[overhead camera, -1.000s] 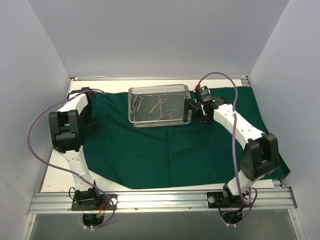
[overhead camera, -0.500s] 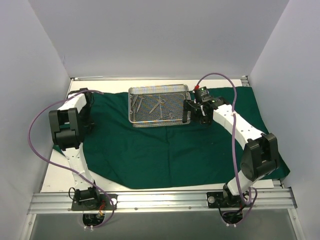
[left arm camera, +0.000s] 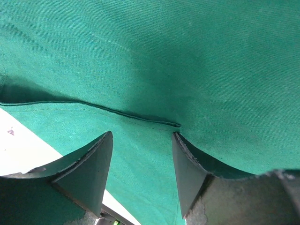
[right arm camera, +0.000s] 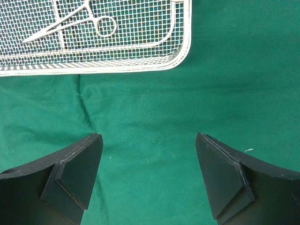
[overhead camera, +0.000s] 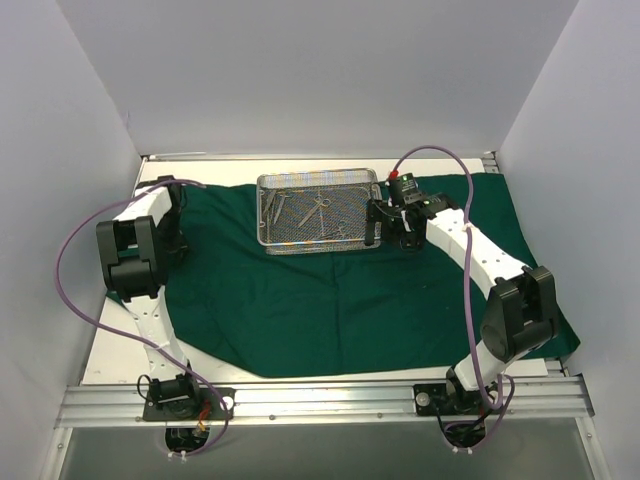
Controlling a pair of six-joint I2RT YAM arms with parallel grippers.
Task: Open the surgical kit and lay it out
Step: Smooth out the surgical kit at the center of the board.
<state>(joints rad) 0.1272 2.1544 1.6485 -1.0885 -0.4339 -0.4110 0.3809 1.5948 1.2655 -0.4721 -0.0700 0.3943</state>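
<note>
Drape (overhead camera: 330, 310) spread on worktop (overhead camera: 112, 358); tray (overhead camera: 320, 251) at far middle, instruments (overhead camera: 315, 208) inside, not laid out yet. L claw (left arm camera: 142, 136) part-open over drape's hem, empty. R claw (right arm camera: 149, 136) wide, empty, near tray corner.

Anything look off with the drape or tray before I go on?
Only the drape: by the left gripper its edge looks folded over itself, one layer lapping another, and bare table shows at the near left. The tray sits flat, instruments inside.
</note>
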